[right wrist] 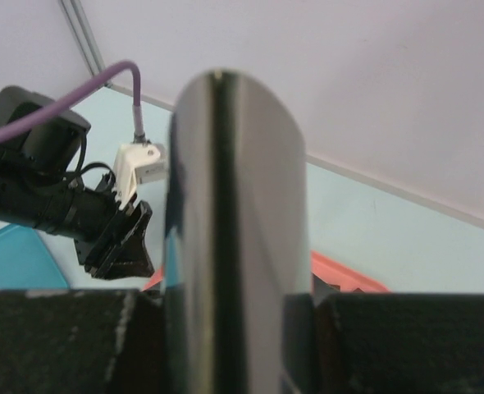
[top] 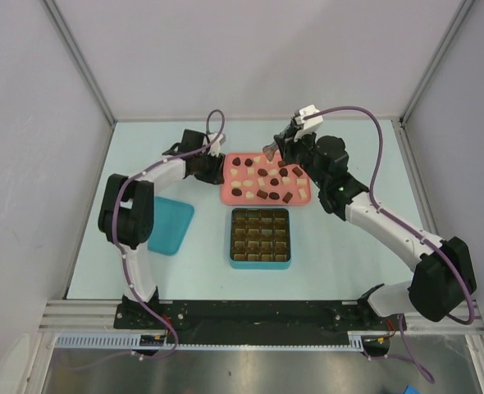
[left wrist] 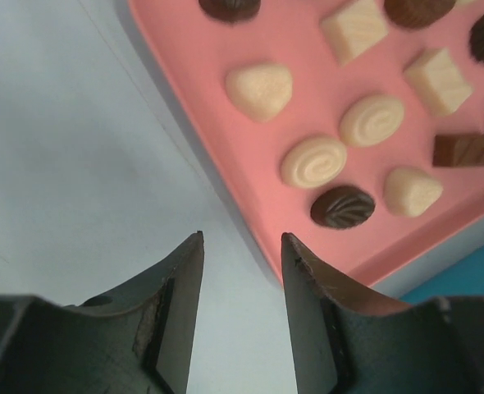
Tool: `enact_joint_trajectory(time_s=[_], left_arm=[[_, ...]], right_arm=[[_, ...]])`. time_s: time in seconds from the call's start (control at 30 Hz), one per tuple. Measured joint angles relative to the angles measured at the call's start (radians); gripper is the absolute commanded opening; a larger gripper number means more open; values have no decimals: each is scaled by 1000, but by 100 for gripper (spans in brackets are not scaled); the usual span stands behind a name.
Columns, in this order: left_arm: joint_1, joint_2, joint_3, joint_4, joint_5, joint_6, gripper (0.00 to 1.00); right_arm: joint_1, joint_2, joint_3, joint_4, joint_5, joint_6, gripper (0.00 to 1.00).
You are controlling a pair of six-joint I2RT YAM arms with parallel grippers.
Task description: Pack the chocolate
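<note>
**Chocolate** [left wrist: 313,161]: small moulded pieces, matte. They come as cream ovals with a spiral relief, cream squares and rounded wedges, dark ovals with leaf ribbing, and reddish-brown oblong bars. All lie loose and apart on the pink tray [left wrist: 250,156].

**Pink tray:** a smooth, shallow rectangle with a raised rim, standing on the pale blue-green table [left wrist: 78,123].

**Teal box** [top: 260,264]: square, with a gold-brown grid of compartments, just in front of the tray. Whether any compartment is filled cannot be told.

**Teal lid** [top: 170,226]: a flat, round-cornered square to the left of the box.

**Left gripper** [left wrist: 242,242]: dark, scuffed fingers tapering to points, parted by a moderate gap with nothing between them. It is angled down over the bare table just outside the tray's left rim, with the arm bent at the elbow.

**Right gripper** [right wrist: 226,341]: clamped nearly closed on a metal blade [right wrist: 234,205] that is polished, mirror-bright and curved with a rounded tip. The arm reaches across to the tray's far side, and the blade points away from the wrist.
</note>
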Motion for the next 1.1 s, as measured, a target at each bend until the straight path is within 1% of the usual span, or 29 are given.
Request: enact_joint_trajectory(time_s=[0.2,0.23,0.27,0.47,0.7,1.1], left_arm=[[-9,0,-81,-3,-16,0,51],[-12,0,-87,-1,-18,0,54],[-14,-1,-92,1,-19,0,55],[-29,-2,-105,7,-26,-1,57],[-42,-6,-130,30,-34,0,55],[-64,-50,-194,48,-51,8,44]], right_arm=[[-13,-8,-3,-8,-16,16,5],[-14,-10,-4,-9,-16,16,5],[-14,-10,-5,-11,-18,16,5],[-18,-16,-16,-21,-34,23,5],[-27,-33,-32,-22,-38,42,4],[-43,-50,-36,-26,-62,63,4]])
